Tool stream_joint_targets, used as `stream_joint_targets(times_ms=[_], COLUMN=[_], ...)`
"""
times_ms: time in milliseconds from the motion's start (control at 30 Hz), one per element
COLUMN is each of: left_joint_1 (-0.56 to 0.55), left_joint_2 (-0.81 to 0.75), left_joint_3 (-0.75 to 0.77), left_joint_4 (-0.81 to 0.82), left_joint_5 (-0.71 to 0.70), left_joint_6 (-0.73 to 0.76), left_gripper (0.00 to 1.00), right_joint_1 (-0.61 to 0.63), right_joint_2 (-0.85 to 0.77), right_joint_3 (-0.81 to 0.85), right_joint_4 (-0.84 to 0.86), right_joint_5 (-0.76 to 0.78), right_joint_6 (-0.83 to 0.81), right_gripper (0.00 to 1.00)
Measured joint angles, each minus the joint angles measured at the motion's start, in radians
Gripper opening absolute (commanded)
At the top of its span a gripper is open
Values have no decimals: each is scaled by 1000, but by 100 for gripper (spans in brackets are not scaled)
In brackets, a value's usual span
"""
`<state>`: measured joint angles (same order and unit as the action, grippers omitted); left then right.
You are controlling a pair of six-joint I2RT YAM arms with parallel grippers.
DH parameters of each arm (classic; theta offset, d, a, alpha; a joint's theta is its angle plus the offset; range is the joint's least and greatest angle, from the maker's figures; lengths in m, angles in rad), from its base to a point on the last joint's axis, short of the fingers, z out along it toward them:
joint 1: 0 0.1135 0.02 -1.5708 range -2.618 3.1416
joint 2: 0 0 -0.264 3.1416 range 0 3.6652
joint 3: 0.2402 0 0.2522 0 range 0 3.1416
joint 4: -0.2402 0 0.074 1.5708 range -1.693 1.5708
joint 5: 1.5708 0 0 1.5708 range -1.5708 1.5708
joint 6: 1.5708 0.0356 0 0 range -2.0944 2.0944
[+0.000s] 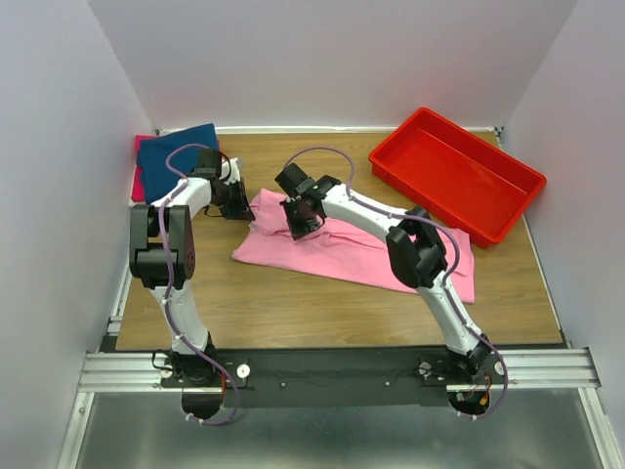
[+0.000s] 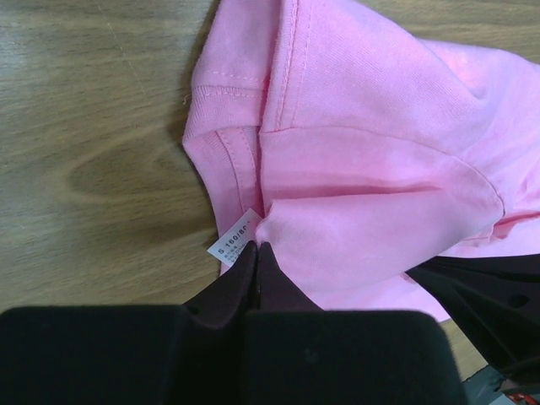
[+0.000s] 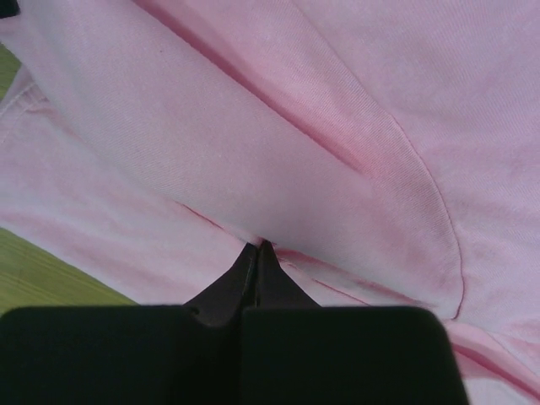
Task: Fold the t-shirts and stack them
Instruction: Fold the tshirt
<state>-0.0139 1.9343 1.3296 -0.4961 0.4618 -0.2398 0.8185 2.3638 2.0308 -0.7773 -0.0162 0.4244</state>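
1. Pink t-shirt (image 1: 352, 252) mid-table, long axis left-right, collar (image 2: 226, 156) end leftward
2. Left gripper (image 2: 256, 250) pinched on collar by size label (image 2: 232, 245); right gripper (image 3: 257, 247) clamped on a fold just beside
3. Folding room on wooden table (image 1: 293, 303) toward near edge; red tray (image 1: 454, 171) far right, navy t-shirt (image 1: 176, 151) far-left corner

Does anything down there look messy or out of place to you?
Only the pink t-shirt: it lies crooked and bunched, not yet folded, with the left gripper and right gripper both pinching it. The navy t-shirt sits folded at the far left.
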Motion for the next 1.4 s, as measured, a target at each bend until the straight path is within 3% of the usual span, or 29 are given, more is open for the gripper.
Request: stream_joint_targets(times_ms=[567, 1333, 1400], left_joint_1=[0, -48, -49], left_joint_2=[-196, -376, -388], left_joint_3=[-100, -338, -345], left_joint_4=[-47, -82, -83], left_joint_5=[-4, -37, -50], left_joint_6=[-19, -79, -85], left_gripper=[0, 0, 10], right_joint_1=[0, 1, 1], right_joint_2=[-182, -206, -208], right_joint_3=[-115, -236, -237], right_joint_4=[-64, -125, -126], right_joint_5=[0, -24, -27], right_joint_6=[-32, -113, -113], right_gripper=[0, 0, 1])
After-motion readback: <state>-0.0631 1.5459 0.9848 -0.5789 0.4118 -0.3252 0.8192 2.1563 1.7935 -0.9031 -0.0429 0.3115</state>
